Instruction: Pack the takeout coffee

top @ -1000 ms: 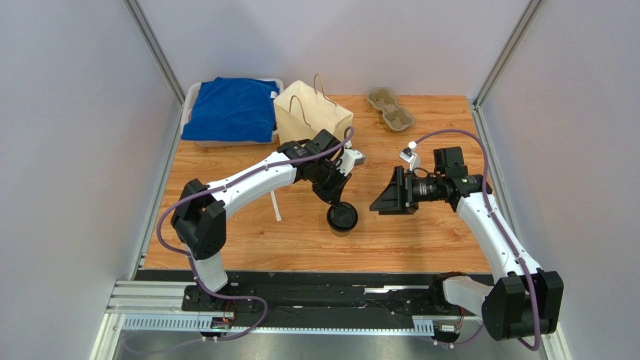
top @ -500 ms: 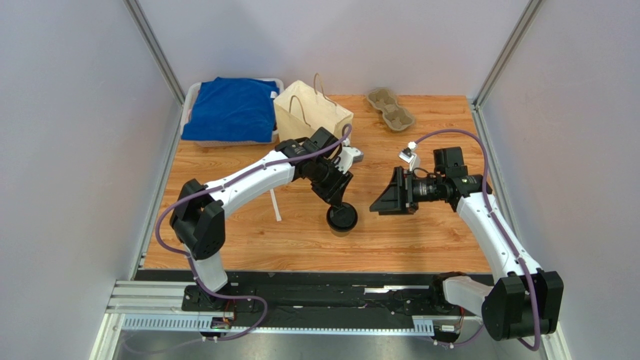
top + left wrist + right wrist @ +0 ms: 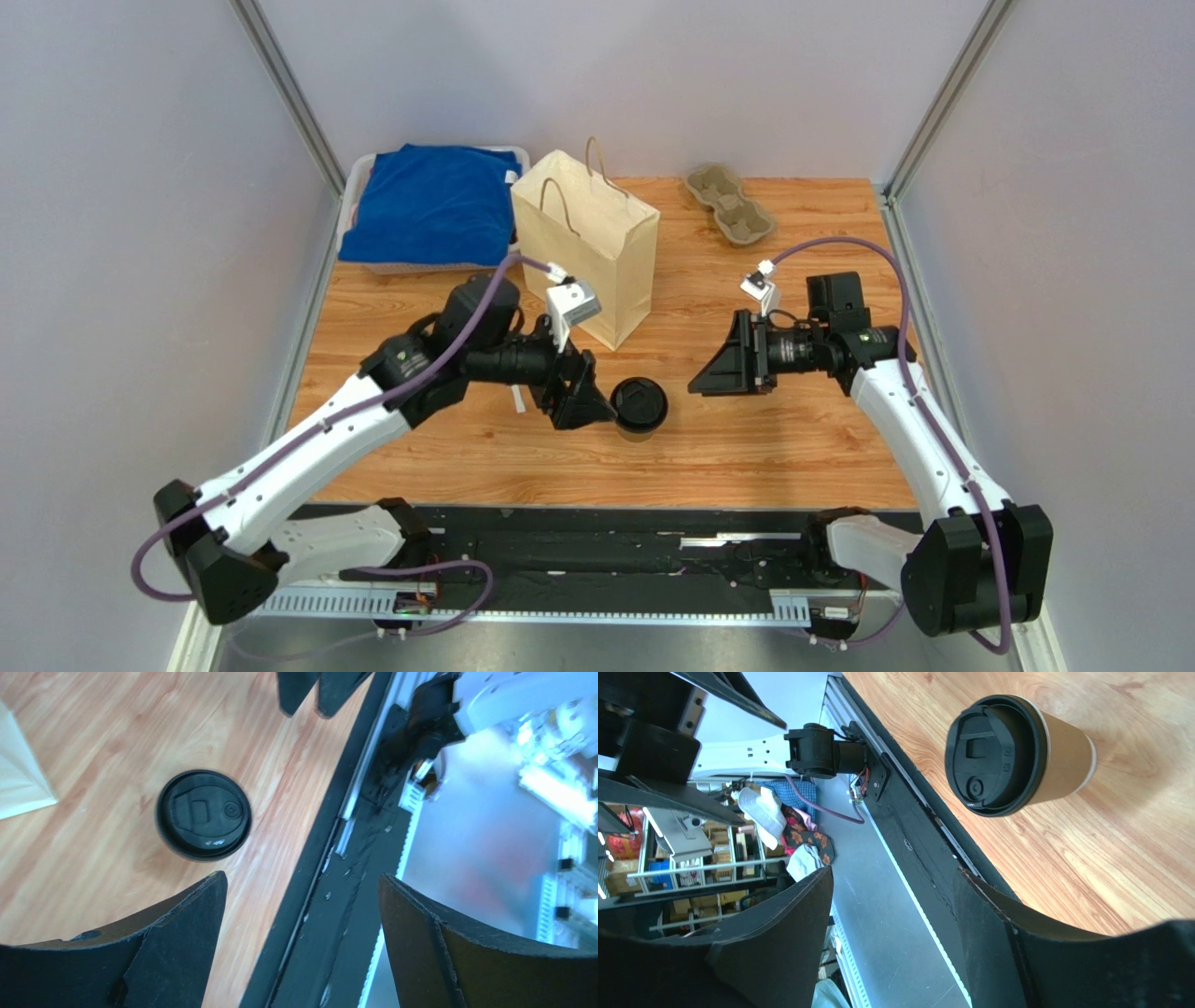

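The takeout coffee [image 3: 641,405], a brown paper cup with a black lid, stands upright on the wooden table near its front middle. My left gripper [image 3: 592,409] hovers just left of the cup, open, with nothing between its fingers. My right gripper [image 3: 701,382] hovers to the cup's right, pointing left at it, also open and empty. In the left wrist view the lid [image 3: 203,815] sits ahead and left of the left gripper [image 3: 302,882]. In the right wrist view the cup [image 3: 1018,754] sits above and right of the right gripper [image 3: 894,875].
An upright paper bag [image 3: 589,241] stands just behind the cup. A grey pulp cup tray [image 3: 730,203] lies at the back right. A white bin with a blue cloth [image 3: 432,203] sits at the back left. A thin white straw [image 3: 516,401] lies under the left arm.
The left gripper, shut right above the cup before, has opened and swung up to the cup's left, uncovering the bag. The cup stays put. The right arm has barely moved.
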`<state>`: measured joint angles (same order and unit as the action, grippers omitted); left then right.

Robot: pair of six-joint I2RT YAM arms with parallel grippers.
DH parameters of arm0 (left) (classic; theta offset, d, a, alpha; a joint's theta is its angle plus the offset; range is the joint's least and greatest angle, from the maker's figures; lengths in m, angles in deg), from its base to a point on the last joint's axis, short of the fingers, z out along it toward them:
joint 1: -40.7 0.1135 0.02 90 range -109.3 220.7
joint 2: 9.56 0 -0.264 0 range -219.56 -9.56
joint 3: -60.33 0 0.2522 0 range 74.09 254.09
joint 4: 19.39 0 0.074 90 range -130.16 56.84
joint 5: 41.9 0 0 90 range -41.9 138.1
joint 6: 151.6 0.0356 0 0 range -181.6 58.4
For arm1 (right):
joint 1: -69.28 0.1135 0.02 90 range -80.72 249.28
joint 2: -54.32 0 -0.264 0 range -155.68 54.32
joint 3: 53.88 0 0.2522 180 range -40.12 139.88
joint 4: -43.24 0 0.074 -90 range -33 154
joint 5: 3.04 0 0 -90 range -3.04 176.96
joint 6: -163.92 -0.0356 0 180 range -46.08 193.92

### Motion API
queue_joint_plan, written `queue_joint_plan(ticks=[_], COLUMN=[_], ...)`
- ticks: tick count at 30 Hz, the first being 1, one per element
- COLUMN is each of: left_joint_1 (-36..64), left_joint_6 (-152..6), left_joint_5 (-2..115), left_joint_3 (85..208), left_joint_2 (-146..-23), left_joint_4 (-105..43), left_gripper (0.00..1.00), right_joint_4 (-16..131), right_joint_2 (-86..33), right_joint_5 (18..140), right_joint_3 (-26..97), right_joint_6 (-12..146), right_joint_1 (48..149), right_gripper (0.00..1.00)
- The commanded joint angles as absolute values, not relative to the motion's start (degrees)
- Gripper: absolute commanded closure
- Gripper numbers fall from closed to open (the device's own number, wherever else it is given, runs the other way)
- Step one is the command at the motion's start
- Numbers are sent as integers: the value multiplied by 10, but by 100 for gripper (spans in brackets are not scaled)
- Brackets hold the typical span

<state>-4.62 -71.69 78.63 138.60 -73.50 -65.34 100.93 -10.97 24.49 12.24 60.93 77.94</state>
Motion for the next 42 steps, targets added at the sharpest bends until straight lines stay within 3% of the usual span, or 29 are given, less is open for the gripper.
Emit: queue_joint_plan(ticks=[1,4,10,11,12,14,15,18,21,42], left_joint_1=[-43,-43,-34,-31,-27,-15,-11,-3,-2,60], left_joint_6=[-843,-929,-1065,-1081,-1087,-1113,-1124,-1152,-1165,-1209], left_joint_5=[815,804,855,854,858,885,894,918,929,982], left_joint_3=[1278,1218,1216,1210,1208,1210,1208,1212,1216,1165], left_joint_2=[-692,-686,-781,-792,-802,-842,-853,-890,-917,-1049], left_joint_4=[-466,-335,-254,-232,-224,-208,-196,-167,-159,-114], left_gripper=[11,1,5,10,26,45,64,88,100,100], right_joint_4=[910,865,782,772,769,754,750,741,725,705], right_joint_2=[-114,-129,-189,-198,-214,-228,-237,-249,-266,-371], right_joint_5=[239,251,257,257,256,254,253,253,252,243], right_joint_3=[106,101,101,103,103,102,100,98,92,76], right_joint_6=[549,518,460,456,453,439,436,435,420,418], right_joint_1=[829,869,895,896,896,896,896,896,897,896], right_gripper=[41,50,60,62,65,68,70,76,80,85])
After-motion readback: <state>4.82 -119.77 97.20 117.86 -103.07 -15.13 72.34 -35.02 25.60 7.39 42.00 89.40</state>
